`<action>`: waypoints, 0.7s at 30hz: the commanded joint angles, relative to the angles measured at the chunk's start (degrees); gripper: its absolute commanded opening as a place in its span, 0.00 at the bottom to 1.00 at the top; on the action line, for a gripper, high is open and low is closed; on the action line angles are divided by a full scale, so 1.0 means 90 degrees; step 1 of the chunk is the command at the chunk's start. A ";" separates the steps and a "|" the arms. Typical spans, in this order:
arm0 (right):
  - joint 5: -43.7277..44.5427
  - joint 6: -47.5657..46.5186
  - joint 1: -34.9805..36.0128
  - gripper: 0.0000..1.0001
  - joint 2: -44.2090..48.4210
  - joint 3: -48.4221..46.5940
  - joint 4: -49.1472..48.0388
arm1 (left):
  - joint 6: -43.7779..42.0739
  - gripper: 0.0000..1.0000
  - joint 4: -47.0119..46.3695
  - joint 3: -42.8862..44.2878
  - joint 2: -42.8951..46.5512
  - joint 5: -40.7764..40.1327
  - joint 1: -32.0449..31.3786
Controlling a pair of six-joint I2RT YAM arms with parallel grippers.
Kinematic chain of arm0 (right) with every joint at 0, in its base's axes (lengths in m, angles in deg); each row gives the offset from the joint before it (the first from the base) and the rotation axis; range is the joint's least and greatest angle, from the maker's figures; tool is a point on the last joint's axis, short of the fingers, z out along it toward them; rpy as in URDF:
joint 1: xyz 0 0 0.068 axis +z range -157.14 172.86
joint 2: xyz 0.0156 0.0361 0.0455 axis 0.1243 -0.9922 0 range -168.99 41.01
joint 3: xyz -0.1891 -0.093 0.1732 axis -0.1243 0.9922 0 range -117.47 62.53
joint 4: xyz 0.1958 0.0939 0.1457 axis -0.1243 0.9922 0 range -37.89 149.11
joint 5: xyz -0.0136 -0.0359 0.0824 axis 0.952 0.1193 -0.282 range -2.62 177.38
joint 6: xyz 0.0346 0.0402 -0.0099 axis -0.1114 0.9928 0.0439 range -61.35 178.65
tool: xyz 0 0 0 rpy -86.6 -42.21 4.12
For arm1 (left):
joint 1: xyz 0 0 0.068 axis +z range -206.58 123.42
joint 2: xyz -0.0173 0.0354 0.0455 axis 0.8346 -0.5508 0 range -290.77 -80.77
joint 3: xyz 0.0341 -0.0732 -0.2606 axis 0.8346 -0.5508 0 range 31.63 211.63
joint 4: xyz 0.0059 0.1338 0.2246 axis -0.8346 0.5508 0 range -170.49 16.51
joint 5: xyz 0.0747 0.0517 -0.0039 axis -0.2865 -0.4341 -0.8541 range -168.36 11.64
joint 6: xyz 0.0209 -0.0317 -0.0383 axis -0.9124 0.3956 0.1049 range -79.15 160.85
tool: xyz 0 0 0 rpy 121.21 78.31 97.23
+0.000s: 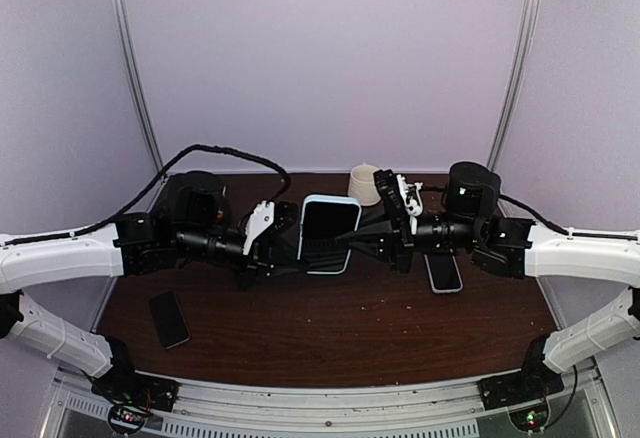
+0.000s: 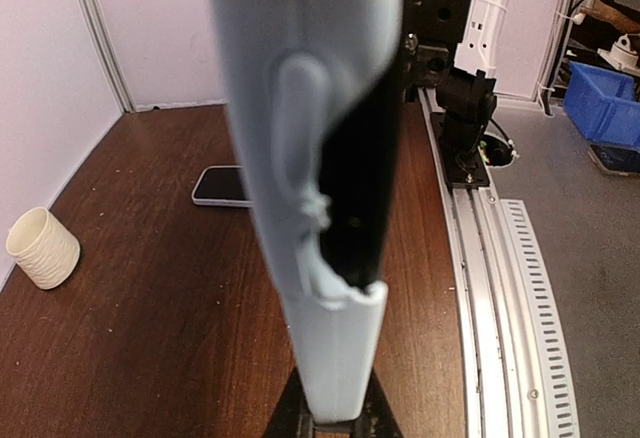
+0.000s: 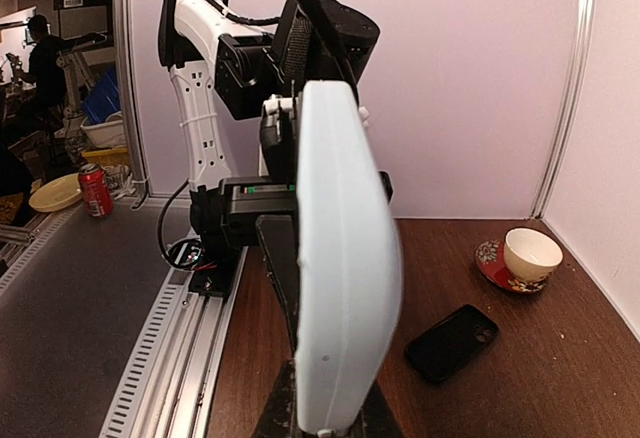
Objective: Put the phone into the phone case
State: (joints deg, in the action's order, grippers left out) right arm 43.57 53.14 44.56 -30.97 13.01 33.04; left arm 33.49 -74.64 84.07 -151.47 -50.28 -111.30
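Note:
A light blue phone case (image 1: pixel 328 233) with a black phone (image 1: pixel 328 222) lying in it is held in the air above the table's middle, between both arms. My left gripper (image 1: pixel 297 241) is shut on its left edge and my right gripper (image 1: pixel 362 241) is shut on its right edge. In the left wrist view the case (image 2: pixel 320 208) stands edge-on out of the gripper (image 2: pixel 335 420), with the phone (image 2: pixel 365 158) dark inside it and one case corner curled off it. In the right wrist view the case's back (image 3: pixel 345 258) rises from the gripper (image 3: pixel 322 423), the phone's edge (image 3: pixel 280 268) beside it.
A black phone or case (image 1: pixel 169 319) lies at the front left of the brown table (image 1: pixel 330 338); another shows in the right wrist view (image 3: pixel 452 342). Another phone (image 1: pixel 443 273) lies at the right. A cream ribbed cup (image 1: pixel 365 184) stands at the back. A cup on a saucer (image 3: pixel 525 256) stands far left.

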 commanded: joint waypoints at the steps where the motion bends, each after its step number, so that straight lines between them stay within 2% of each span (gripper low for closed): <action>1: 0.0050 0.0105 -0.0003 0.00 0.0142 -0.0227 -0.0309 | -0.0027 0.00 -0.0254 0.0103 0.0028 0.0055 -0.0022; 4: 0.0168 0.0086 -0.0003 0.00 0.0197 -0.0240 -0.0141 | -0.0059 0.00 -0.0258 0.0082 0.0084 -0.0031 -0.0024; 5: 0.0213 0.0066 -0.0011 0.00 0.0217 -0.0240 -0.0072 | -0.0067 0.03 -0.0238 0.0088 0.0091 -0.0083 -0.0016; 7: 0.0395 0.0005 -0.0020 0.00 0.0265 -0.0278 0.0224 | -0.0069 0.38 -0.0157 0.0107 0.0115 -0.0336 -0.0021; 9: 0.0753 0.0026 -0.0100 0.00 0.0309 -0.0402 0.0846 | -0.0094 0.53 0.0038 0.0159 0.0167 -0.0774 -0.0023; 15: 0.1331 0.1139 -0.1027 0.00 -0.0396 -0.1523 0.3924 | -0.0063 0.67 0.0859 0.0525 0.0192 -0.2260 0.0015; 17: 0.1391 0.1534 -0.1313 0.00 -0.0768 -0.1727 0.4704 | 0.0021 0.68 0.1063 0.0676 0.0069 -0.2504 0.0073; 21: 0.1004 0.2128 -0.1891 0.00 -0.1457 -0.1812 0.5536 | 0.0262 0.68 0.1478 0.1057 -0.0344 -0.2886 0.0219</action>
State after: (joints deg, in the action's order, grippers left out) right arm 53.79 64.70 31.12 -39.45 -2.48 69.27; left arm 33.82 -65.13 89.71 -151.60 -69.80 -110.62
